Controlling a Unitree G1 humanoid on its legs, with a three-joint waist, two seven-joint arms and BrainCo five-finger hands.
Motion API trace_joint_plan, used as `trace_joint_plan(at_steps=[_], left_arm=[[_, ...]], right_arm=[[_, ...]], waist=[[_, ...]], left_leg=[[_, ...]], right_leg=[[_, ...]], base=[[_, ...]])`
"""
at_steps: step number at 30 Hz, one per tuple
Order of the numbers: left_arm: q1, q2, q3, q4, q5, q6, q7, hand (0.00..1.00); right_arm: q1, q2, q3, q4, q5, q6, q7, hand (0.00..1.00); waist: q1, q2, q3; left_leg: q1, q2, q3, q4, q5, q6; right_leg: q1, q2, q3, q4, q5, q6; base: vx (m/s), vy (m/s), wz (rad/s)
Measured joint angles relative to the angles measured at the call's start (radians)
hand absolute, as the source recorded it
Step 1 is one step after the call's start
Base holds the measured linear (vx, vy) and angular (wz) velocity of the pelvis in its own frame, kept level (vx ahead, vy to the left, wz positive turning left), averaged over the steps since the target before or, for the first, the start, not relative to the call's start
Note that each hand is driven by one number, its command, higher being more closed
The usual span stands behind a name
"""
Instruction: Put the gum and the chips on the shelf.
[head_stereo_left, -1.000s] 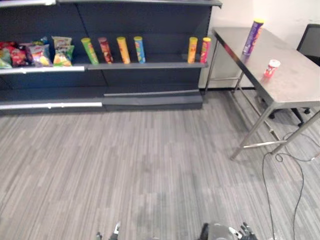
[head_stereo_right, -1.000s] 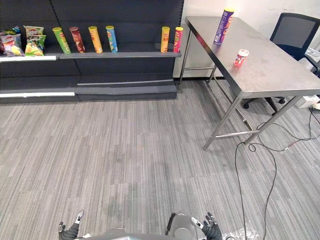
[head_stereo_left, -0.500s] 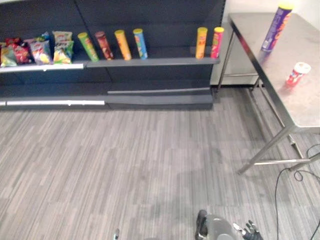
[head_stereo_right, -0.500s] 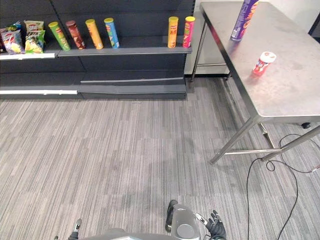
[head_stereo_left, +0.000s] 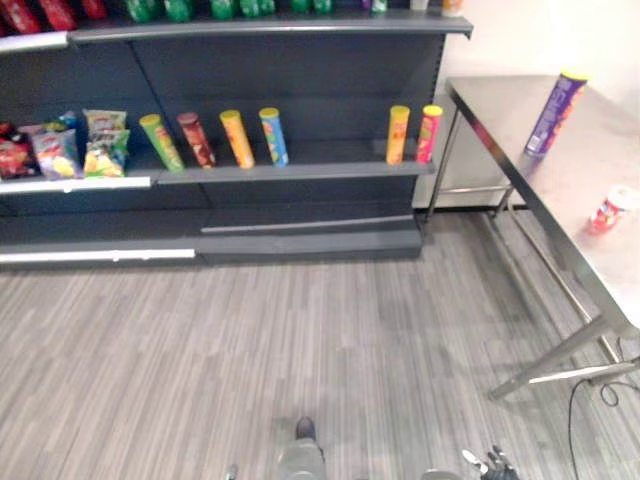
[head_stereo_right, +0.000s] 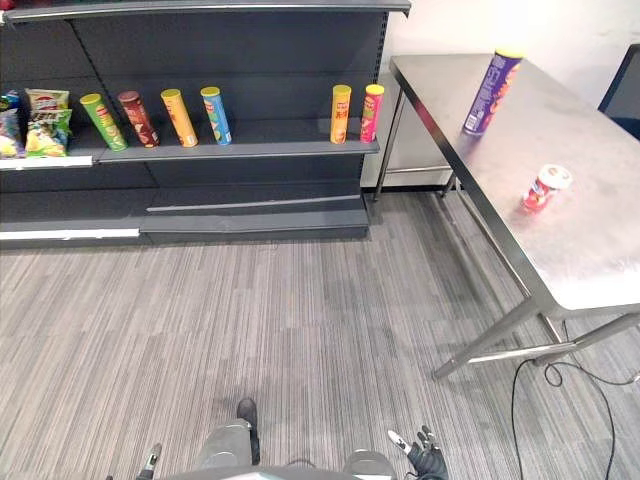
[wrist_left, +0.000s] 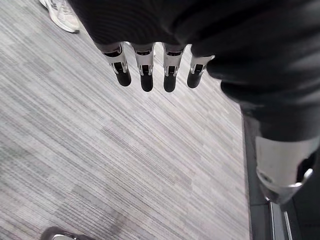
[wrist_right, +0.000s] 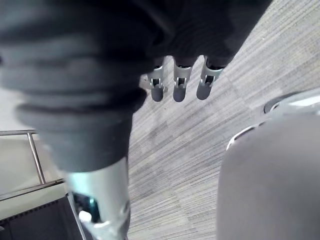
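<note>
While the chips stand upright at the upper right of the left eye view, on the far end of the counter, the gum sits on the same counter lower down at the right edge, well apart from them. Across the top runs the shelf, with a row of cans on its ledge and bags at the left. Striped grey floor takes the lower half, and the right hand peeks in at the bottom edge, right of centre.

The right eye view gives the same scene: chips and gum on the counter at the right, neither on the shelf, neither touched. The left hand shows at the bottom edge, left of centre.

In the left wrist view that hand's fingers hang straight, side by side, over the floor, holding nothing. A pale shoe lies in the upper left corner.

In the right wrist view the right hand's fingers likewise point out loosely, empty, above the floor.
</note>
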Motion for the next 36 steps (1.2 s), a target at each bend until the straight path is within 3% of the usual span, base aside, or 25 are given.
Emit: trace_joint_plan(at_steps=[2, 7, 9, 11, 12, 13, 14, 15, 16, 17, 18, 19, 20, 21, 24, 29, 36], left_arm=[[-0.019, 0.038, -0.027, 0.002, 0.000, 0.008, -0.005, 0.00], [-0.031, 0.040, -0.050, 0.014, 0.001, 0.035, -0.020, 0.00], [-0.029, 0.036, -0.059, 0.017, 0.000, 0.045, -0.022, 0.00], [-0.023, 0.037, -0.066, 0.016, 0.010, 0.046, -0.023, 0.00], [-0.019, 0.037, -0.066, 0.016, 0.024, 0.047, -0.022, 0.00], [-0.019, 0.039, -0.066, 0.012, 0.040, 0.051, -0.020, 0.00], [-0.016, 0.041, -0.065, 0.014, 0.039, 0.060, -0.012, 0.00], [-0.015, 0.040, -0.065, 0.014, 0.038, 0.069, -0.005, 0.00], [-0.017, 0.036, -0.065, 0.013, 0.037, 0.073, 0.007, 0.00], [-0.018, 0.036, -0.065, 0.012, 0.038, 0.074, 0.012, 0.00], [-0.018, 0.040, -0.063, 0.006, 0.042, 0.073, 0.015, 0.00], [-0.015, 0.046, -0.061, 0.001, 0.043, 0.073, 0.017, 0.00], [-0.012, 0.057, -0.054, -0.005, 0.044, 0.073, 0.019, 0.00], [-0.019, 0.058, -0.039, 0.004, 0.049, 0.076, 0.022, 0.00], [-0.019, 0.012, -0.033, 0.015, 0.060, 0.076, 0.054, 0.00], [-0.028, 0.010, -0.044, 0.016, 0.076, 0.072, 0.097, 0.00], [-0.052, 0.023, -0.076, 0.037, 0.111, 0.075, 0.097, 0.00]], right_arm=[[-0.014, 0.030, 0.003, 0.013, -0.001, 0.000, -0.004, 0.00], [-0.025, 0.028, -0.003, 0.014, -0.003, 0.000, -0.024, 0.00], [-0.023, 0.024, -0.017, 0.012, -0.002, 0.000, -0.034, 0.00], [-0.018, 0.014, -0.020, 0.009, 0.001, 0.000, -0.044, 0.00], [-0.015, 0.014, -0.022, 0.006, 0.002, -0.002, -0.044, 0.00], [-0.015, 0.008, -0.024, 0.005, 0.003, -0.008, -0.044, 0.00], [-0.021, 0.007, -0.018, 0.004, 0.003, -0.013, -0.041, 0.00], [-0.026, 0.005, -0.017, 0.003, 0.002, -0.020, -0.038, 0.00], [-0.027, -0.002, -0.014, 0.002, 0.000, -0.026, -0.034, 0.00], [-0.032, -0.005, -0.004, -0.005, -0.001, -0.028, -0.032, 0.00], [-0.029, -0.005, 0.018, -0.028, -0.001, -0.033, -0.032, 0.00], [-0.025, -0.004, 0.031, -0.033, -0.001, -0.037, -0.031, 0.00], [-0.016, 0.005, 0.039, -0.032, -0.001, -0.041, -0.030, 0.00], [-0.024, 0.009, 0.041, -0.023, 0.001, -0.047, -0.026, 0.00], [-0.065, -0.032, 0.055, 0.002, 0.000, -0.051, -0.022, 0.00], [-0.085, -0.035, 0.075, 0.009, 0.000, -0.023, -0.021, 0.00], [-0.087, -0.052, 0.103, -0.009, 0.030, 0.018, 0.008, 0.00]], waist=[[-0.002, -0.037, -0.004], [-0.005, -0.036, -0.026], [-0.005, -0.022, -0.042], [-0.008, -0.019, -0.046], [-0.010, -0.011, -0.046], [-0.014, -0.009, -0.047], [-0.018, -0.011, -0.045], [-0.019, -0.008, -0.045], [-0.024, 0.001, -0.042], [-0.033, 0.006, -0.039], [-0.033, 0.000, -0.040], [-0.031, -0.011, -0.041], [-0.029, -0.031, -0.043], [-0.026, -0.045, -0.037], [-0.026, 0.021, -0.028], [-0.026, 0.024, -0.023], [-0.027, 0.017, -0.027]], left_leg=[[-0.020, -0.025, 0.016, 0.072, -0.063, 0.017], [0.029, -0.074, 0.070, 0.105, -0.151, 0.046], [0.069, -0.095, 0.085, 0.054, -0.153, 0.056], [0.151, -0.119, 0.100, -0.011, -0.151, 0.082], [0.171, -0.120, 0.102, -0.023, -0.156, 0.090], [0.207, -0.116, 0.107, -0.037, -0.173, 0.107], [0.245, -0.107, 0.115, -0.055, -0.177, 0.104], [0.265, -0.097, 0.124, -0.067, -0.177, 0.103], [0.303, -0.072, 0.135, -0.089, -0.175, 0.098], [0.320, -0.046, 0.138, -0.090, -0.174, 0.095], [0.332, -0.022, 0.144, -0.087, -0.175, 0.079], [0.340, -0.023, 0.148, -0.088, -0.180, 0.067], [0.345, -0.035, 0.151, -0.089, -0.190, 0.050], [0.364, -0.037, 0.151, -0.089, -0.228, 0.003], [0.389, 0.038, 0.176, -0.105, -0.246, -0.023], [0.426, 0.087, 0.193, -0.129, -0.242, -0.034], [0.432, 0.069, 0.227, -0.159, -0.231, -0.055]], right_leg=[[0.008, -0.020, 0.043, -0.012, 0.015, 0.012], [-0.021, -0.083, 0.069, 0.099, 0.080, 0.048], [-0.110, -0.107, 0.071, 0.268, 0.135, 0.037], [-0.227, -0.153, 0.068, 0.515, 0.298, 0.006], [-0.247, -0.158, 0.068, 0.559, 0.327, -0.001], [-0.285, -0.162, 0.050, 0.643, 0.286, -0.010], [-0.332, -0.162, -0.010, 0.705, 0.195, -0.022], [-0.351, -0.159, -0.052, 0.714, 0.160, -0.021], [-0.385, -0.136, -0.126, 0.682, 0.115, -0.027], [-0.400, -0.106, -0.166, 0.612, 0.108, -0.034], [-0.410, -0.066, -0.194, 0.412, 0.132, -0.020], [-0.407, -0.058, -0.197, 0.303, 0.184, -0.019], [-0.405, -0.058, -0.196, 0.192, 0.278, -0.019], [-0.390, -0.055, -0.209, 0.139, 0.281, -0.064], [-0.360, 0.033, -0.246, 0.079, 0.254, -0.069], [-0.330, 0.087, -0.264, 0.059, 0.231, -0.097], [-0.381, 0.051, -0.260, 0.145, 0.207, -0.092]], base=[[0.31, 0.211, -0.11], [0.26, 0.189, -0.20], [0.28, 0.162, -0.13], [0.26, 0.116, -0.04], [0.27, 0.065, -0.08], [0.27, 0.032, -0.15], [0.27, 0.003, -0.15], [0.27, -0.051, -0.21], [0.27, -0.097, -0.17], [0.31, -0.161, -0.17], [0.23, -0.159, -0.08], [0.24, -0.191, -0.09], [0.27, -0.221, -0.13], [0.29, -0.243, -0.29], [0.16, -0.153, -0.29], [0.07, -0.091, -0.06], [0.02, 0.020, -0.03]])
